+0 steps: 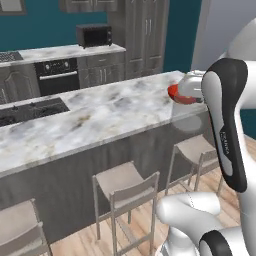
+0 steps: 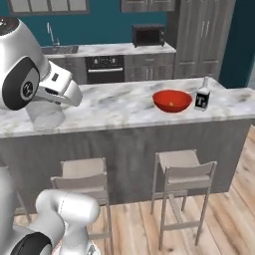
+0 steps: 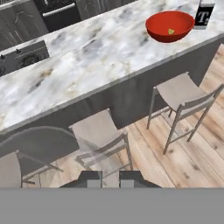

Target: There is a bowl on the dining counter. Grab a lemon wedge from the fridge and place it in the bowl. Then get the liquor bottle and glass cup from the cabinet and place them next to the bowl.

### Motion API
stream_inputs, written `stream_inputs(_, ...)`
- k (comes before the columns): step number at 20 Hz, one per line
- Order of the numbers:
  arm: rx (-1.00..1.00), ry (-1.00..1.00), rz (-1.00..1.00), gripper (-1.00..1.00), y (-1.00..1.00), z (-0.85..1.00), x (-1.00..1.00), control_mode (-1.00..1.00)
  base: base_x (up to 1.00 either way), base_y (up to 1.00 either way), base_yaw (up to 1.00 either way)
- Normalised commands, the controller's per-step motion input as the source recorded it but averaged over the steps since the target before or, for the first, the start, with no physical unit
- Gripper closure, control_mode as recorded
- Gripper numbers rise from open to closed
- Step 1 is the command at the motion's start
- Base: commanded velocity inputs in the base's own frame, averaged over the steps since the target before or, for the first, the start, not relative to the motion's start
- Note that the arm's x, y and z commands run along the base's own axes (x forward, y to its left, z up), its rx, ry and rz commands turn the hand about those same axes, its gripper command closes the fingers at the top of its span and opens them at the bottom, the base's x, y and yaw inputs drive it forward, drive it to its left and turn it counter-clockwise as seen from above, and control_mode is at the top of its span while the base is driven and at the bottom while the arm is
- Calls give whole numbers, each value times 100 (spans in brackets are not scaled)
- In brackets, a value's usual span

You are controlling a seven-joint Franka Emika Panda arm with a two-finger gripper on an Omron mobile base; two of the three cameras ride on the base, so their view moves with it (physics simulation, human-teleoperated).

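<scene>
Nearest, in hand view at 6 o'clock, two-finger gripper (image 3: 109, 180) nearly closed around short clear glass tumbler (image 3: 41, 148), rim toward 9 o'clock. Beyond, pale stools (image 3: 181, 94). Farther, on long marble dining counter (image 3: 87, 65), glossy red bowl (image 3: 169, 26) at 1 o'clock holding yellow lemon wedge (image 3: 171, 31). Right base view adds pale liquor bottle (image 2: 202, 94), black label, just beside bowl.

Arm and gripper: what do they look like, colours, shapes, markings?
Glossy white rounded arm links with black joint sections, one long black cover bearing small pale vertical lettering, unreadable. The gripper has two small dark squarish fingertips. No cables visible.
</scene>
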Motion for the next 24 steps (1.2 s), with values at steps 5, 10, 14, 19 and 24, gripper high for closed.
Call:
stream_inputs(5,0,0,0,100,0,0,0,100,60,-94,33)
stream_inputs(10,0,0,0,100,0,0,0,100,64,-77,32)
stream_inputs(14,0,0,0,100,0,0,0,100,76,-37,20)
stream_inputs(19,0,0,0,100,0,0,0,100,86,8,0)
stream_inputs(24,0,15,-7,100,24,-24,44,-100,0,0,0)
